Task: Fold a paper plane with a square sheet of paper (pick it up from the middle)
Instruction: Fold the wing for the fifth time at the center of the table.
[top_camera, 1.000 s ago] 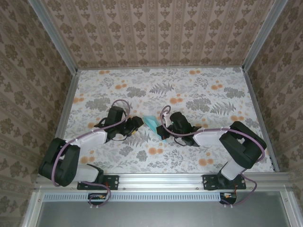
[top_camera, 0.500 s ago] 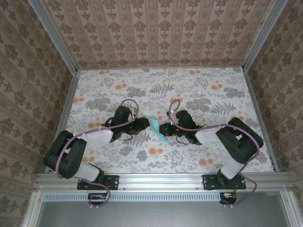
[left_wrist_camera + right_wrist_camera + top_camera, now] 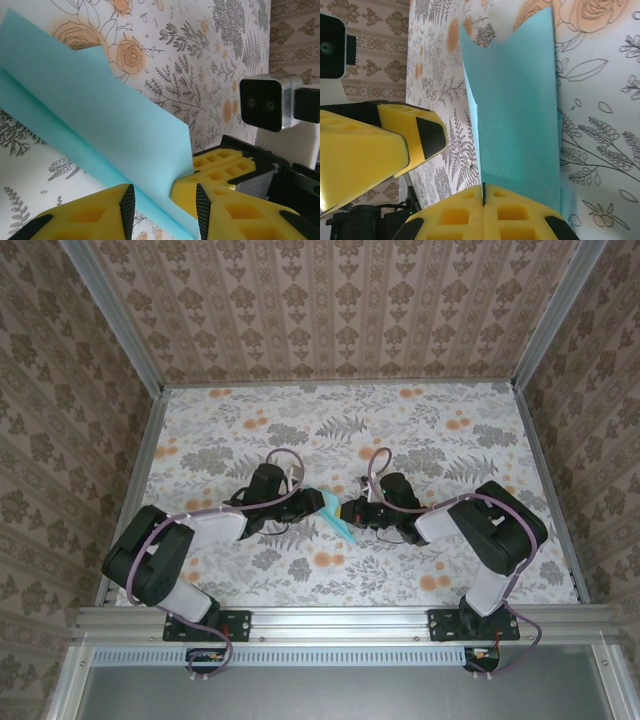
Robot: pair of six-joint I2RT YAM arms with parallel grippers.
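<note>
Two grippers are seen meeting at the middle of the floral tabletop (image 3: pixel 450 430) in the top view. The left gripper (image 3: pixel 320 505) and the right gripper (image 3: pixel 350 512) face each other, with the turquoise sheet of paper (image 3: pixel 338 518), already folded narrow, between them.

In the left wrist view, the sheet (image 3: pixel 100 125) is seen running slantwise between the left gripper's yellow fingers (image 3: pixel 85 217). The jaws stand apart on either side of it and are not clamped.

In the right wrist view, the right gripper (image 3: pixel 483 192) is pressed tight on the sheet's lower edge, and the layers rise from it to a notched top.

The step in hand is judged to be a second hold taken by the left gripper, so that a fold can be made. It is best done if the layers are kept aligned and the right grip is left firm. The left jaws should be brought together squarely on the paper, without dragging it. Nothing here serves as a container; the sheet is held by the right gripper.
</note>
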